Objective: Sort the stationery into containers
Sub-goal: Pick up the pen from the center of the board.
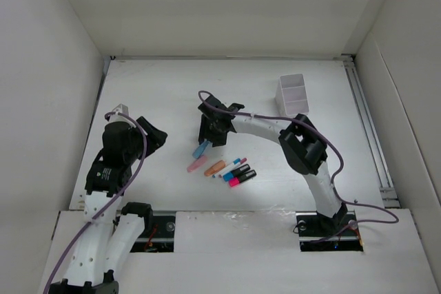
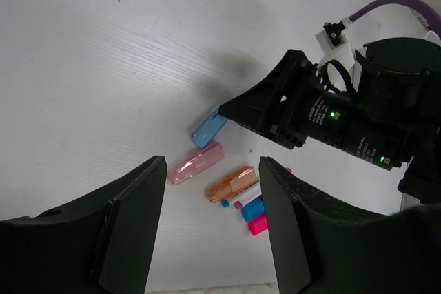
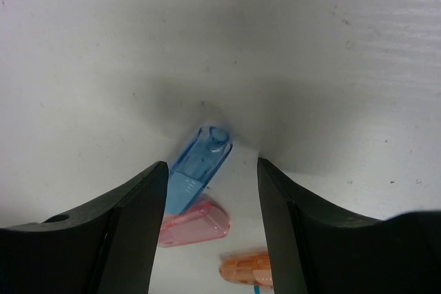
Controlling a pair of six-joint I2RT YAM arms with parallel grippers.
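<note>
- Stationery (image 1: 215,168) lies in a loose cluster on the table (image 1: 158,87), about midway between the left and right edges and closer to the near edge than the far one.
- Blue piece (image 3: 200,170) lies flat at the cluster's far-left end. The pink piece (image 3: 194,225) is just beside it and the orange piece (image 3: 247,270) is next along.
- Two thin pens and two black markers (image 1: 240,175) lie side by side at the cluster's right end.
- Right gripper (image 3: 212,166) hangs low over the blue piece, its fingers (image 3: 131,225) spread on either side of it. I cannot tell whether either one touches it.
- Left gripper (image 2: 213,163) is towards the left edge, apart from the cluster, its fingers (image 2: 131,232) spread and gripping nothing.
- Container (image 1: 293,93), white with two compartments, stands near the far right corner, well apart from the stationery.
</note>
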